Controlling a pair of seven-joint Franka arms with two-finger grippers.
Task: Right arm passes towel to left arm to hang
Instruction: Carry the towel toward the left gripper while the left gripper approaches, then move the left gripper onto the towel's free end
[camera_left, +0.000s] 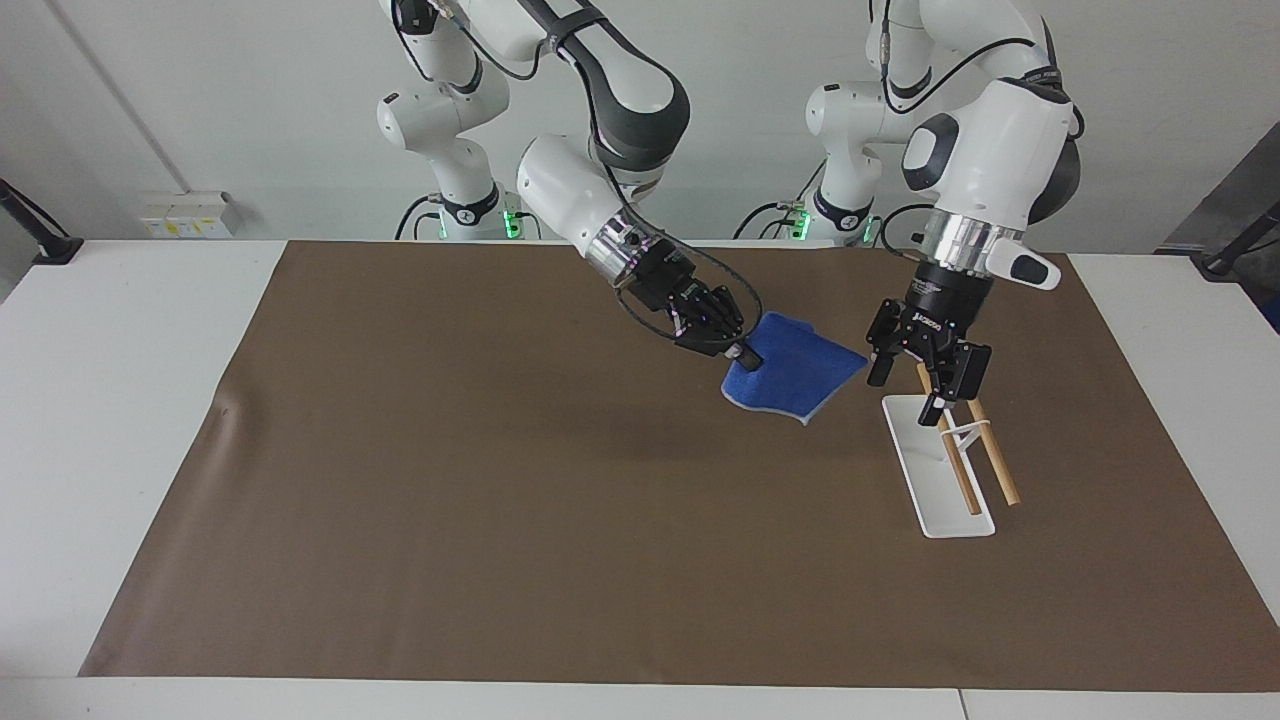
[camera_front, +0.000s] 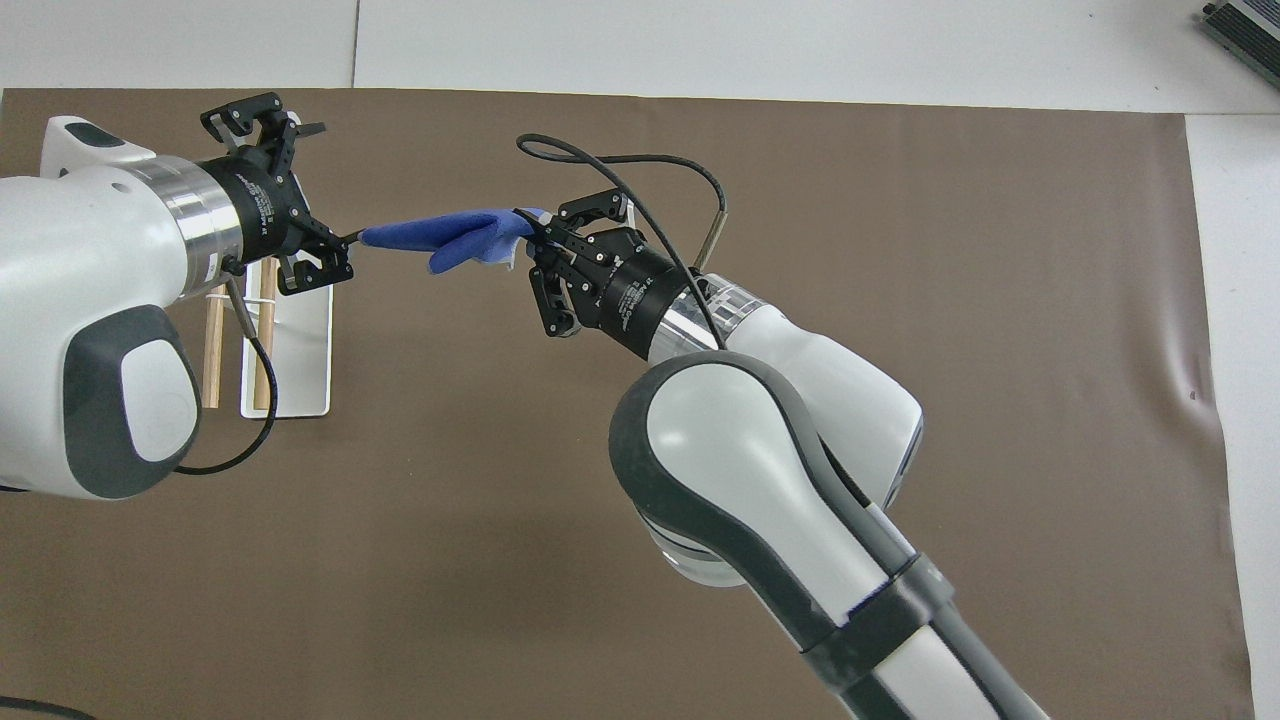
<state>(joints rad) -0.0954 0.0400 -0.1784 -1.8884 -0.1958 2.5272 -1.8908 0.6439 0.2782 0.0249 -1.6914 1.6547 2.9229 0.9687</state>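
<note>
Brown mat (camera_left: 500, 500) covered most of the white tabletop (camera_left: 120, 400). A white rack base (camera_left: 945, 490) with two wooden dowels (camera_left: 995, 460) stood on the mat toward the left arm's end, directly under the left gripper (camera_left: 905, 385); nothing else lay on the mat. Right gripper (camera_left: 745, 355) was pinched tight on one corner of the blue towel (camera_left: 795, 375), holding it in the air over the mat between the two arms, cloth sagging away from the pinch. Left gripper was spread wide, pointed down over the rack end nearest the robots, just beside the towel's free corner; whether fingers and cloth touched could not be told. A loose black cable (camera_front: 640, 165) looped off the right wrist, clear of the towel. Facing view showed the towel as a broad sheet with a pale edge and showed the height of both grippers above the mat. Overhead view (camera_front: 450, 232) showed the towel edge-on as a narrow strip reaching toward the left gripper (camera_front: 310, 215), whose lower finger was in line with the cloth tip, the other finger well above it; the left arm hid part of the rack (camera_front: 300, 360) there, and the right gripper (camera_front: 535, 235) fingertips met at the cloth.
</note>
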